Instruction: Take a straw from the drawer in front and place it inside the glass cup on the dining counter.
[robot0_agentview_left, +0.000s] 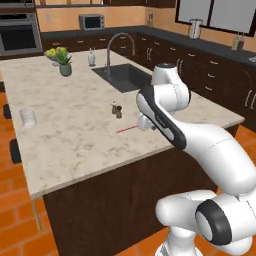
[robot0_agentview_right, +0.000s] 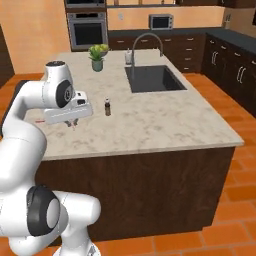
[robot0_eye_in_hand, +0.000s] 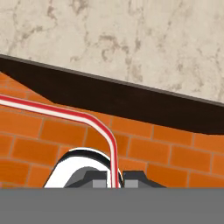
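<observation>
Gripper (robot0_eye_in_hand: 114, 180) above the floor just short of the dining counter's front edge.
Jaws closed narrow on the straw (robot0_eye_in_hand: 65, 114), which bends sideways; glass cup (robot0_agentview_left: 27, 117) stands well apart.

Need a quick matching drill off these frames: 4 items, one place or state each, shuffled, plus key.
Things:
1. straw
2. glass cup
3. potted plant
4. shakers

Places or states:
A. alone near the dining counter's left edge
B. far end of the slab, beside the sink
C. bent, pinched between the jaws of the gripper
D. mid-slab, in front of the sink

Pairs: 1-C, 2-A, 3-B, 4-D
</observation>
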